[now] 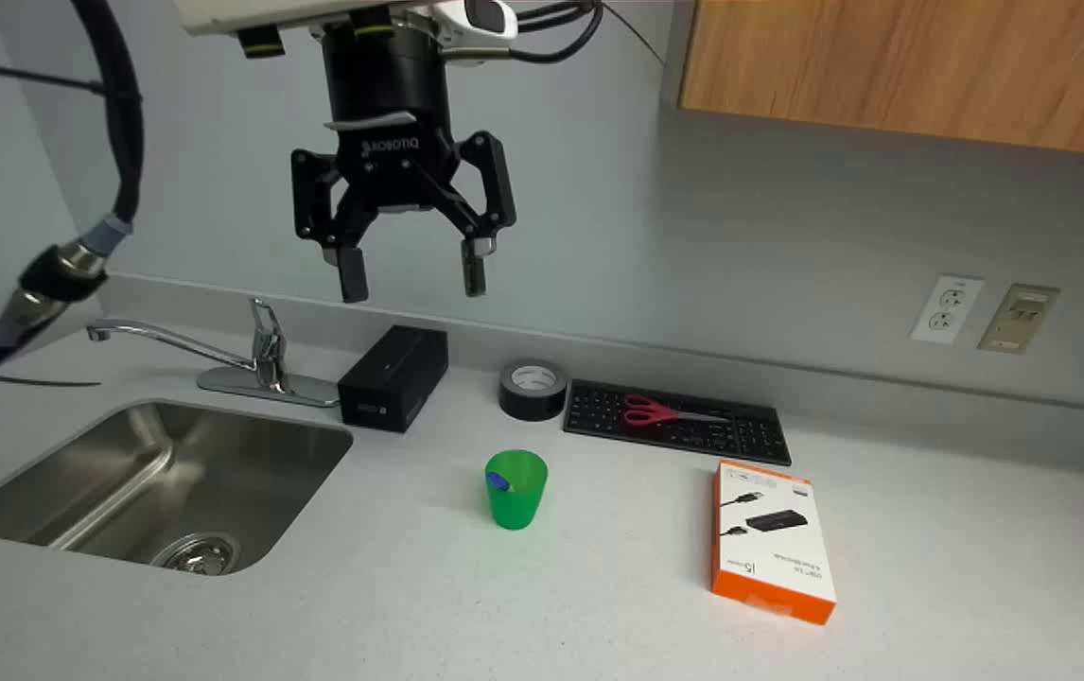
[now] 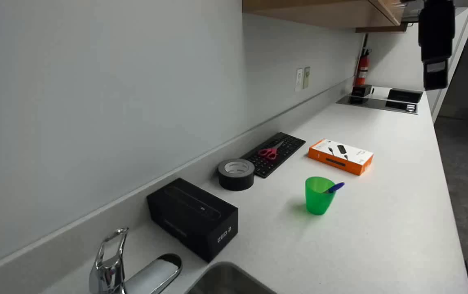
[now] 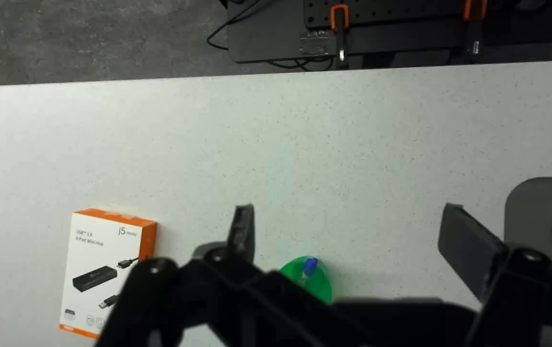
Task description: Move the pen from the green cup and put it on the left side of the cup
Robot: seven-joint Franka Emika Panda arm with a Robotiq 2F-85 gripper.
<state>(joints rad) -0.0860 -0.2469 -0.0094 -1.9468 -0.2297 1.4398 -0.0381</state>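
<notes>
A green cup (image 1: 516,509) stands upright on the white counter; it also shows in an exterior view (image 2: 316,205) and in the wrist view (image 3: 322,285). A pen with a blue end leans inside the cup. Its blue end (image 2: 335,187) sticks out over the rim, and it shows too in an exterior view (image 1: 498,481) and in the wrist view (image 3: 310,266). The rest of the pen is inside the cup. My gripper (image 1: 413,284) is open and empty, high above the counter. In the wrist view its fingers (image 3: 348,208) are wide apart, and its body hides part of the cup.
A sink (image 1: 315,492) with a faucet (image 1: 268,355) and a black box (image 1: 393,378) lie to one side. Tape (image 1: 533,402), a keyboard (image 1: 741,430) with red scissors (image 1: 651,411), and an orange-white box (image 1: 774,539) are on the counter. A wooden cabinet (image 1: 920,66) hangs above.
</notes>
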